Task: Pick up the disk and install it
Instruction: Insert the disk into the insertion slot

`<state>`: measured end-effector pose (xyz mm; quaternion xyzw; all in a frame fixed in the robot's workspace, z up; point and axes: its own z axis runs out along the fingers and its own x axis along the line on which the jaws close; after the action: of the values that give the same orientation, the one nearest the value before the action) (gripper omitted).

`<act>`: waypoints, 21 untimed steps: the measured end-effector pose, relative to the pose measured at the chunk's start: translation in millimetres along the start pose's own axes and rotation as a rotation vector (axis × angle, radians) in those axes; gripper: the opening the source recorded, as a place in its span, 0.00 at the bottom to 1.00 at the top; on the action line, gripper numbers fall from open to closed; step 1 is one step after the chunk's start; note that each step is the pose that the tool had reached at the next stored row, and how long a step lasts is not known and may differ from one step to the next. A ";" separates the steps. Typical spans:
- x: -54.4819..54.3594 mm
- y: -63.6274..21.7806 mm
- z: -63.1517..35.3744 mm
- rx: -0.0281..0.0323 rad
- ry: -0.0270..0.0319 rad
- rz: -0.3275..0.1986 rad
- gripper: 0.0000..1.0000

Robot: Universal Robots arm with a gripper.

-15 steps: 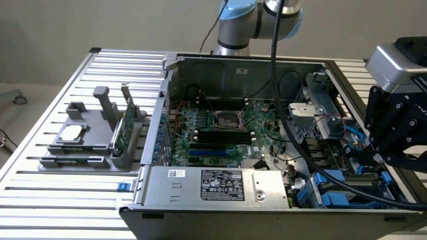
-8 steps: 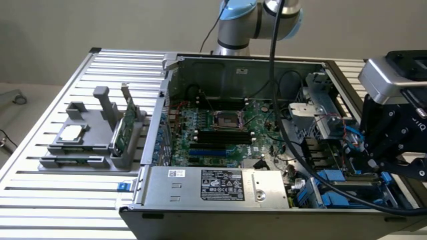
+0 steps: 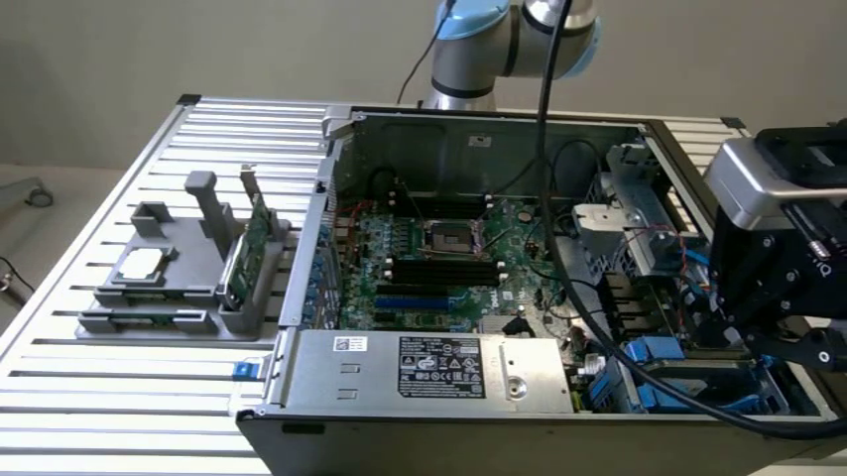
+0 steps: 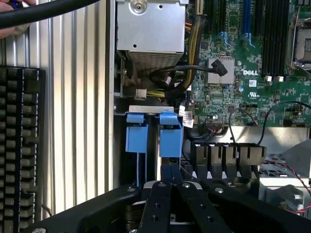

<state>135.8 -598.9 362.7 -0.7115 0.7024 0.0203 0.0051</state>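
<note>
motherboard [image 4: 243, 92] green | hand [image 4: 171, 174] black | clips [image 4: 170, 135] blue | keyboard [image 4: 19, 145] seemingly black

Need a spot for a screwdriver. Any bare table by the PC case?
Bare table slats on the exterior view's left, both nearer and beyond the grey parts holder. Crowded: cables in the computer case around the gripper.

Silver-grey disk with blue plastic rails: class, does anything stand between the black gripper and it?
Nothing visible does: the black gripper hangs right at the blue-railed disk; the black cables lie aside, nearer the green motherboard.

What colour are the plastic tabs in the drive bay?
Blue. The tabs show best in the wrist view.
</note>
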 end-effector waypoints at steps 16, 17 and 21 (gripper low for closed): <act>0.7 -4.8 28.8 0.0001 -0.0003 -0.001 0.11; 0.7 -4.9 29.7 0.0000 -0.0002 -0.001 0.11; 0.8 -4.9 31.5 0.0000 0.0000 0.000 0.11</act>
<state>140.0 -598.5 331.0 -0.7116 0.7022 0.0203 0.0051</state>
